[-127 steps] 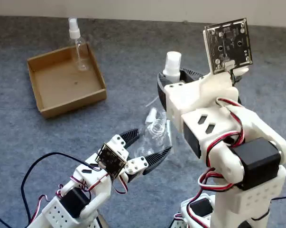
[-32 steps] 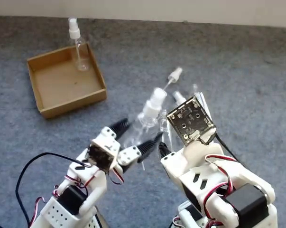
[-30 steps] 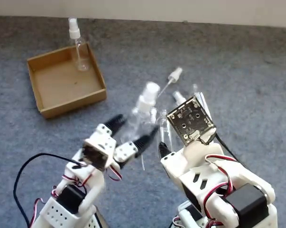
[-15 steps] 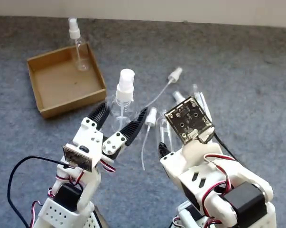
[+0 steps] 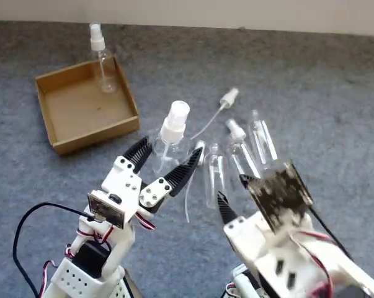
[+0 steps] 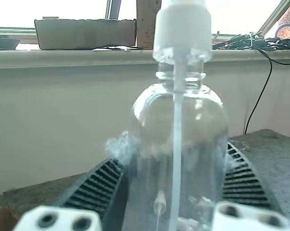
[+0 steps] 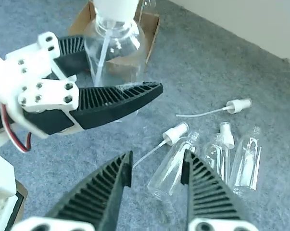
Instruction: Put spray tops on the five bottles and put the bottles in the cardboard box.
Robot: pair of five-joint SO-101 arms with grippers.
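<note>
Grey carpeted tabletop (image 5: 311, 74); left gripper (image 5: 169, 150) pinches an upright clear plastic bottle with white spray top (image 5: 169, 133) beside the brown cardboard box (image 5: 57, 141); right gripper (image 7: 157, 156) hangs spread above lying clear bottles (image 7: 172, 168).

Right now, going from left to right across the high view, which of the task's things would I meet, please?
Cardboard box → upright capped bottle in the left pincer → uncapped lying bottle → lying bottle with a spray top → second uncapped lying bottle.
</note>
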